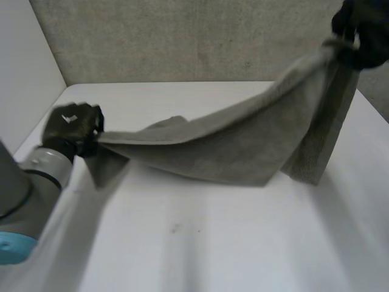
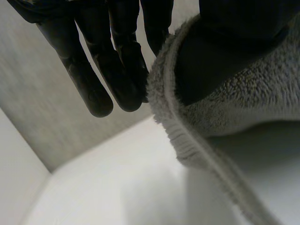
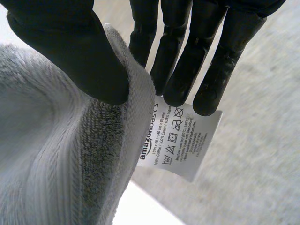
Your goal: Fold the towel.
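Evidently mid-fold: left hand (image 1: 72, 128) and right hand (image 1: 361, 30) each pinch one end of the lifted grey towel (image 1: 243, 146). Next, I judge, bring those ends together.

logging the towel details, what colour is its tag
White with black print. The tag on the towel shows best in the right wrist view.

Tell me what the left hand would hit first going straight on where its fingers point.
The left hand would likely reach the grey back wall, just above the white table; nothing shows between, but depth is unclear.
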Tool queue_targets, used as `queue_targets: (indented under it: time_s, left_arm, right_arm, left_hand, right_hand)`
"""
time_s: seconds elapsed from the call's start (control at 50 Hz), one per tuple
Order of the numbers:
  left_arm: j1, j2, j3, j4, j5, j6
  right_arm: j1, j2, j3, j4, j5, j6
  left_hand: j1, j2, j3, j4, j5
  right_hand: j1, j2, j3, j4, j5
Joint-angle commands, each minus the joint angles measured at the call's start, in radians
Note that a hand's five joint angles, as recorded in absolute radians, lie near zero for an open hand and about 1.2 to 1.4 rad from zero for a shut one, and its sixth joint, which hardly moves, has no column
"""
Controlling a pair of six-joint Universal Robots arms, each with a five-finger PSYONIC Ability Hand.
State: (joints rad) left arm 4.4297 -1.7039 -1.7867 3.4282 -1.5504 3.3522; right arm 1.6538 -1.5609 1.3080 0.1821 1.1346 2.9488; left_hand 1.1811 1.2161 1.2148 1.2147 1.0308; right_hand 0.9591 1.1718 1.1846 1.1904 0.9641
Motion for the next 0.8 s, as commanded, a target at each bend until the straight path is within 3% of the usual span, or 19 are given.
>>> queue_targets:
  time_s: [0.02,0.14,0.2,0.26,0.3,0.42,0.48,0.52,0.54,0.56,0.58,0.6,0.62,0.64,0.68,0.7,0.74,0.8]
  left_arm:
    - [0.027,0.128,0.088,-0.287,0.085,0.156]
    - [0.027,0.107,0.138,-0.484,0.125,0.291]
    - [0.028,0.015,0.171,-0.57,0.119,0.368]
    - [0.03,-0.106,0.213,-0.607,0.119,0.411]
    - [0.028,-0.237,0.289,-0.607,0.115,0.418]
    - [0.022,-0.396,0.454,-0.586,0.096,0.409]
    - [0.013,-0.445,0.553,-0.465,0.093,0.406]
    - [0.011,-0.45,0.614,-0.262,0.082,0.386]
    - [0.011,-0.45,0.615,-0.261,0.082,0.386]
    - [0.007,-0.444,0.636,-0.144,0.081,0.369]
    - [0.007,-0.444,0.636,-0.142,0.081,0.369]
    - [-0.003,-0.428,0.653,-0.021,0.079,0.342]
    - [-0.013,-0.404,0.661,0.112,0.081,0.305]
    - [-0.013,-0.404,0.661,0.114,0.081,0.305]
    - [-0.03,-0.344,0.646,0.39,0.061,0.216]
    - [-0.03,-0.344,0.645,0.391,0.061,0.216]
    - [-0.041,-0.3,0.626,0.581,0.003,0.164]
    - [-0.041,-0.281,0.61,0.602,-0.034,0.158]
  right_arm:
    - [0.012,0.054,0.066,0.159,-0.027,-0.255]
    - [0.037,0.223,0.119,0.321,-0.015,-0.508]
    - [0.064,0.303,0.123,0.364,0.013,-0.6]
    - [0.086,0.346,0.109,0.367,0.042,-0.613]
    - [0.127,0.428,0.061,0.352,0.115,-0.613]
    - [0.164,0.512,-0.067,0.232,0.186,-0.591]
    - [0.178,0.536,-0.17,0.094,0.226,-0.528]
    - [0.182,0.536,-0.252,-0.052,0.269,-0.485]
    - [0.182,0.536,-0.253,-0.053,0.269,-0.485]
    - [0.184,0.53,-0.289,-0.149,0.292,-0.473]
    - [0.185,0.519,-0.312,-0.252,0.312,-0.464]
    - [0.185,0.519,-0.312,-0.253,0.312,-0.464]
    - [0.188,0.495,-0.32,-0.37,0.33,-0.456]
    - [0.189,0.495,-0.32,-0.371,0.33,-0.456]
    - [0.198,0.432,-0.306,-0.635,0.362,-0.442]
    - [0.198,0.432,-0.306,-0.636,0.363,-0.442]
    - [0.201,0.391,-0.268,-0.801,0.378,-0.422]
    - [0.201,0.363,-0.225,-0.816,0.367,-0.401]
  left_hand:
    - [0.215,0.18,0.182,0.182,0.191]
    - [0.215,0.18,0.182,0.182,0.191]
    - [0.215,0.18,0.182,0.182,0.191]
    - [0.215,0.18,0.182,0.182,0.191]
    - [0.215,0.18,0.182,0.182,0.191]
    - [0.215,0.18,0.182,0.182,0.191]
    - [0.215,0.18,0.182,0.182,0.191]
    - [0.215,0.18,0.182,0.182,0.191]
    - [0.215,0.18,0.182,0.182,0.191]
    - [0.215,0.18,0.182,0.182,0.191]
    - [0.215,0.18,0.182,0.182,0.191]
    - [0.215,0.18,0.182,0.182,0.191]
    - [0.215,0.18,0.182,0.182,0.191]
    - [0.215,0.18,0.182,0.182,0.191]
    - [0.215,0.18,0.182,0.182,0.191]
    - [0.215,0.18,0.182,0.182,0.191]
    - [0.215,0.18,0.182,0.182,0.191]
    - [0.215,0.18,0.182,0.182,0.191]
  right_hand:
    - [0.437,0.224,0.212,0.206,0.258]
    - [0.437,0.224,0.212,0.206,0.258]
    - [0.437,0.224,0.212,0.206,0.258]
    - [0.437,0.224,0.212,0.206,0.258]
    - [0.437,0.224,0.212,0.206,0.258]
    - [0.437,0.224,0.212,0.206,0.258]
    - [0.437,0.224,0.212,0.206,0.258]
    - [0.437,0.224,0.212,0.206,0.258]
    - [0.437,0.224,0.212,0.206,0.258]
    - [0.437,0.224,0.212,0.206,0.258]
    - [0.437,0.224,0.212,0.206,0.258]
    - [0.437,0.224,0.212,0.206,0.258]
    - [0.437,0.224,0.212,0.206,0.258]
    - [0.437,0.224,0.212,0.206,0.258]
    - [0.437,0.224,0.212,0.206,0.258]
    - [0.437,0.224,0.212,0.206,0.258]
    - [0.437,0.224,0.212,0.206,0.258]
    - [0.437,0.224,0.212,0.206,0.258]
